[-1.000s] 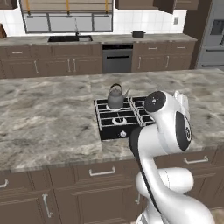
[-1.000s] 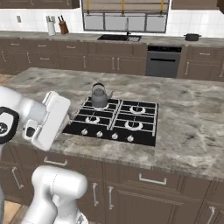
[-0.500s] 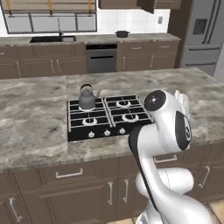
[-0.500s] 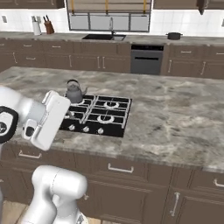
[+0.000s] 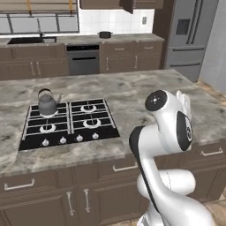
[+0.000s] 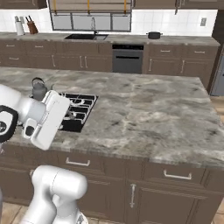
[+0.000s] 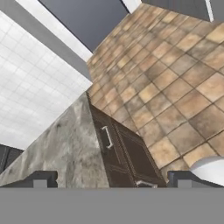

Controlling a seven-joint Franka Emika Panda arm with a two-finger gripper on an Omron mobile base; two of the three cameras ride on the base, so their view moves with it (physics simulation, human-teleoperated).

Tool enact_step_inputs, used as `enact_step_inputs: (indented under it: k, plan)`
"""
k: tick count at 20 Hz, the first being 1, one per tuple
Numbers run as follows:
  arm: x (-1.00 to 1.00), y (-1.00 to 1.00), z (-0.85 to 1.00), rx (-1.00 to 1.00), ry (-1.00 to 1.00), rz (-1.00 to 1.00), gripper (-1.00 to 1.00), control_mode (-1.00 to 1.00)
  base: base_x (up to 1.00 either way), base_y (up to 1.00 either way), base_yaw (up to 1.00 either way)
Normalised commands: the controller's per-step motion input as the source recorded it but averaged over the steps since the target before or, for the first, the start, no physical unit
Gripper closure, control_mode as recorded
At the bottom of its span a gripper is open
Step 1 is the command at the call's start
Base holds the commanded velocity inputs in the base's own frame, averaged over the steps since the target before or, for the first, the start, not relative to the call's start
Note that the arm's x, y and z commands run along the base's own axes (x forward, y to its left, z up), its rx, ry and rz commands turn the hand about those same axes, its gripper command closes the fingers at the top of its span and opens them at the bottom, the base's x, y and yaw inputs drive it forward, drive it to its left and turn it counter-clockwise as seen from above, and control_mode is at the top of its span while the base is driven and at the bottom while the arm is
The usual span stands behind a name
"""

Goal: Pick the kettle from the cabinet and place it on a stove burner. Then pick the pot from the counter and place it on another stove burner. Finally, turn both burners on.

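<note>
The grey kettle [image 5: 46, 103] [image 6: 38, 89] stands on the back-left burner of the black cooktop [image 5: 70, 126] [image 6: 80, 114] set in the island. The dark pot [image 5: 105, 34] [image 6: 153, 35] sits far off on the back counter [image 5: 132, 39] [image 6: 186, 40] under white tiles. Part of the brown wall cabinet [image 5: 108, 3] shows above it. My gripper [image 7: 112, 181] is open with nothing between its fingertips [image 7: 41, 179]. It hangs past the island's edge, looking down at base cabinet doors and tiled floor, well to the right of the cooktop.
A steel fridge [image 5: 190, 35] stands at the back right. An oven [image 5: 81, 62] [image 6: 127, 59], a sink [image 6: 85, 37] and a knife block [image 6: 31, 27] line the back wall. Brown floor tiles [image 7: 175, 87] lie beside the island's end.
The base has driven to the right, so the cooktop and kettle slid left in both base views. The kettle stays on its burner. The gripper stays open.
</note>
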Motion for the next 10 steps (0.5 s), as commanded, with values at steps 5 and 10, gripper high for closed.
enact_step_inputs:
  k: [5,10]
  plan:
    - [0.0,0.0,0.0,0.0,0.0,0.0,-1.0,1.0,-0.08,-0.94,-0.07]
    - [0.0,0.0,0.0,0.0,0.0,0.0,-1.0,1.0,-0.02,-0.91,-0.08]
